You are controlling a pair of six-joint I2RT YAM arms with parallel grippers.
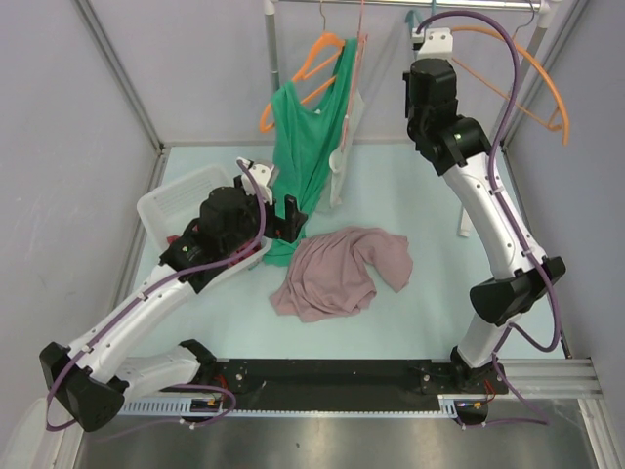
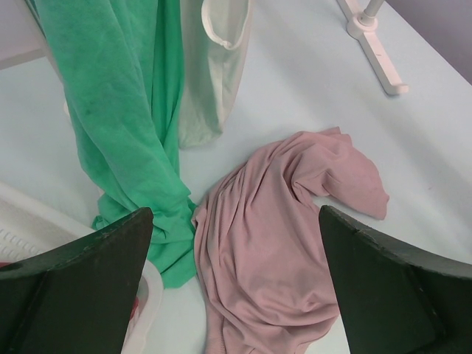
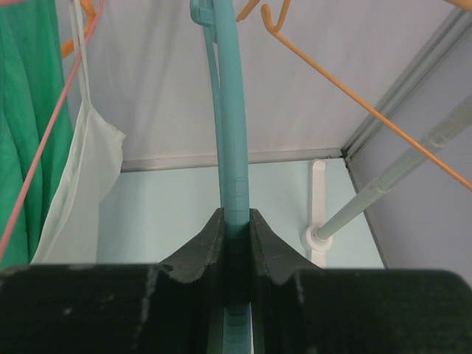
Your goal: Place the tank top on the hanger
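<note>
The pink-mauve tank top (image 1: 337, 272) lies crumpled on the table's middle; in the left wrist view it (image 2: 280, 243) spreads below and between my fingers. My left gripper (image 1: 276, 202) is open and empty, hovering just left of and above the top (image 2: 236, 287), with its left finger (image 2: 81, 280) over the basket's rim. My right gripper (image 1: 428, 41) is raised to the rail at the back right and is shut (image 3: 236, 217) on the teal-blue hanger (image 3: 231, 125), whose thin bar runs up from the jaws to the rail. Only a bit of the hanger (image 1: 412, 20) shows from above.
A long green tank top (image 1: 305, 147) hangs on an orange hanger and trails onto the table beside the pink one. A white garment (image 1: 348, 132) hangs next to it. A white basket (image 1: 181, 200) stands at the left. An empty orange hanger hangs at the right. A rack foot (image 1: 467, 227) stands on the table.
</note>
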